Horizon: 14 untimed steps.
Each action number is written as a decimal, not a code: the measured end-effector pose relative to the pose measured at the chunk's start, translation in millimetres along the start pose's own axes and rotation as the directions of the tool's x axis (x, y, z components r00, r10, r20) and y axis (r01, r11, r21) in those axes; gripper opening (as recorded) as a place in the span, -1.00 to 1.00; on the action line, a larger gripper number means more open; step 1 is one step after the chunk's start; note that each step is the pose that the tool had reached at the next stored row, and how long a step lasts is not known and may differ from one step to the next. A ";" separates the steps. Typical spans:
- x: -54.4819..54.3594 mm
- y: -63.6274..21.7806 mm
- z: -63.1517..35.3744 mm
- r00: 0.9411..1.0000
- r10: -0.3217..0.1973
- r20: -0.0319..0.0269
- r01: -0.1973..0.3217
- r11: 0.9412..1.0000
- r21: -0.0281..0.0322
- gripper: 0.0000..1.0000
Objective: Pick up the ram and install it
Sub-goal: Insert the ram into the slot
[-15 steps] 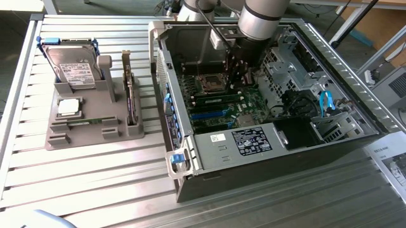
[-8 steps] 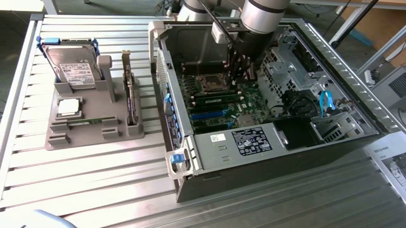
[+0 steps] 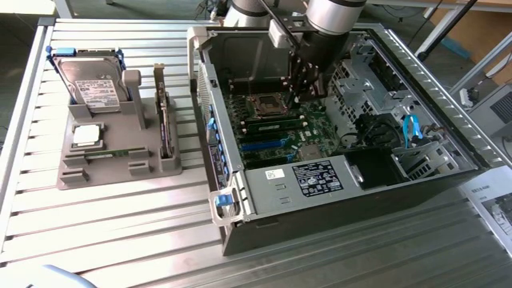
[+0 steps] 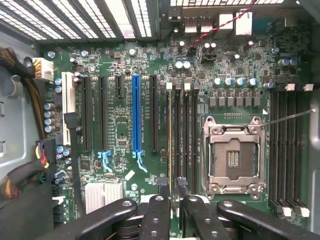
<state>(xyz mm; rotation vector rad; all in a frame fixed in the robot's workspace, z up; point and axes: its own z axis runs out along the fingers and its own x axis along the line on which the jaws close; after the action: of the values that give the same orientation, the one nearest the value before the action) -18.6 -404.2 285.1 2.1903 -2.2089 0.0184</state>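
The ram [image 4: 169, 140] stands edge-on in a memory slot right beside the empty CPU socket [image 4: 234, 157]. In the exterior view the ram [image 3: 276, 122] reads as a dark green strip on the motherboard, just in front of the socket. My gripper [image 4: 171, 183] hangs inside the open computer case [image 3: 240, 198], over one end of that slot. Its black fingertips [image 4: 161, 192] sit apart, one on each side of the stick's line, and I see nothing held between them. From the exterior view my gripper [image 3: 310, 96] reaches straight down into the case, over the board.
A grey fixture [image 3: 76, 174] on the slatted table at the exterior view's left holds a hard drive [image 3: 92, 81], an upright card [image 3: 164, 120], a pale chip [image 3: 86, 135] and a thin green strip [image 3: 108, 153]. Case walls, drive cage [image 3: 352, 90] and cable bundles [image 4: 30, 170] hem in the board.
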 end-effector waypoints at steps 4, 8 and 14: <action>0.2 0.1 -7.1 1.000 0.000 0.000 0.000 1.000 0.000 -0.62; 0.4 0.2 -13.8 1.000 0.000 0.000 0.000 1.000 0.000 -0.62; 0.7 0.3 -21.9 1.000 0.000 0.000 0.000 1.000 0.000 -0.62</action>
<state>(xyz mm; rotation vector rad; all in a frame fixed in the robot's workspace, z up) -18.6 -404.2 306.9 2.1903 -2.2088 0.0184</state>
